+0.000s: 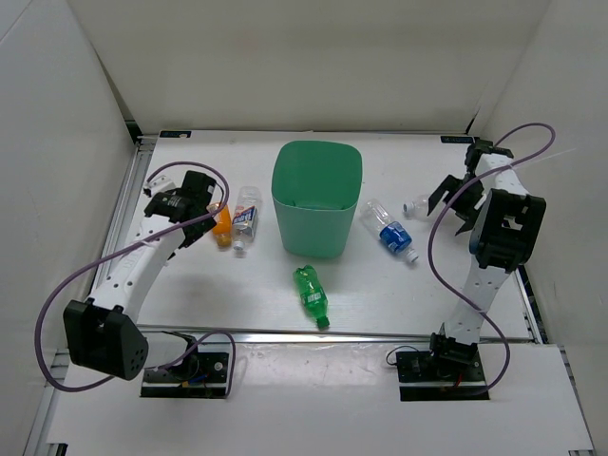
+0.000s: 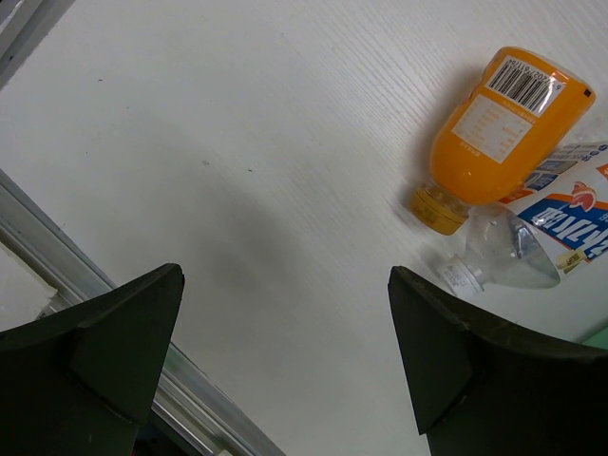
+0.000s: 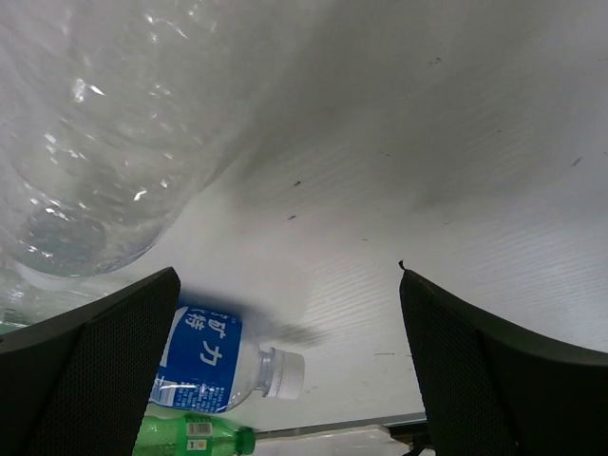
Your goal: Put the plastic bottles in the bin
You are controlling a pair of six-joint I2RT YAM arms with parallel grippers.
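My left claw (image 2: 285, 356) stands wide open with nothing between its dark, wedge-shaped fingers (image 2: 104, 351). It hangs over the white, faintly grained table (image 2: 237, 142). Just ahead lies the squat orange plastic bottle (image 2: 508, 119) on its side, a barcode on its pale label and its amber cap nearest my fingers. Touching it is a clear plastic bottle with a blue-and-white label (image 2: 532, 237), its smooth shoulder and white cap beside the orange one's cap.

My right claw (image 3: 290, 361) is spread wide too and holds nothing. The plain clear crinkled plastic bottle (image 3: 95, 123) looms at its upper left, its thin wall dimpled and glinting. The view is so close and blurred that I cannot tell whether my finger touches it. Beyond lie a second clear bottle with a blue label (image 3: 214, 361), white-capped, and the green plastic bottle (image 3: 190, 437) with its green cap.

From above, the tall mint-green plastic bin (image 1: 317, 228) stands upright mid-table, rounded-square at the rim and tapering downward. All five bottles lie on the table outside it. The orange one and one labelled clear one are to its left, the green one is in front, and the other labelled one and the crinkled one are to its right.
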